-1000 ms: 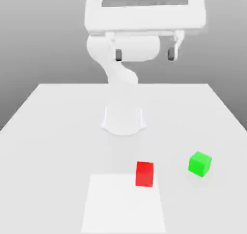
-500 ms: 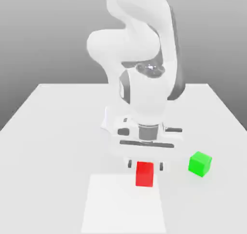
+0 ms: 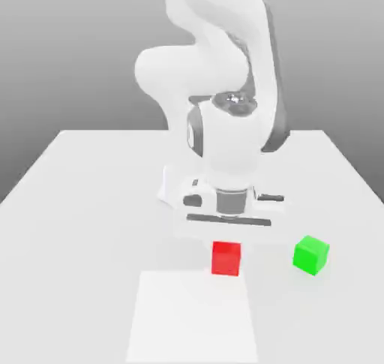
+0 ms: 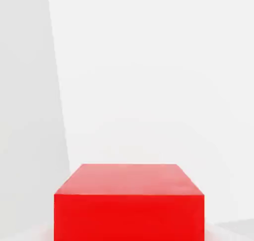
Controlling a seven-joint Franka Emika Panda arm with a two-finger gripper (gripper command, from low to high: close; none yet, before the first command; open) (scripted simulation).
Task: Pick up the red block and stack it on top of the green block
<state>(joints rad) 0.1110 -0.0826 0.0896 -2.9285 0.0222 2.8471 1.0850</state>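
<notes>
Robot Hand Has the Red Block

The biggest thing is the pale table (image 3: 82, 242). The white robot arm (image 3: 232, 141) stands at its far side and bends over it, so that its hand can reach down from above. On the table is a bright white patch (image 3: 191, 321), flat and plain. It may mark a place, but I can't tell what it is for.

The gripper (image 3: 226, 256) is closed on the red block (image 3: 226, 260). It pinches the block from two sides, so the block sits flat and straight between the tips. That looks like a good, even hold, with the top kept level for a neat stack. The block is near the far edge of the white patch. I think it is a little way up off the table, but the gap is hard to see.

The green block (image 3: 310, 255) is about as big as the red one. It sits on the table toward the exterior view's right, apart from the red block. It is turned so a corner points forward. Nothing is on top of it, so it is ready to be the bottom block. Next, the red block needs to go high enough to clear it, then over and gently down. If it lands off the middle, it could tip.

I can't read any names, labels or writing.
</notes>
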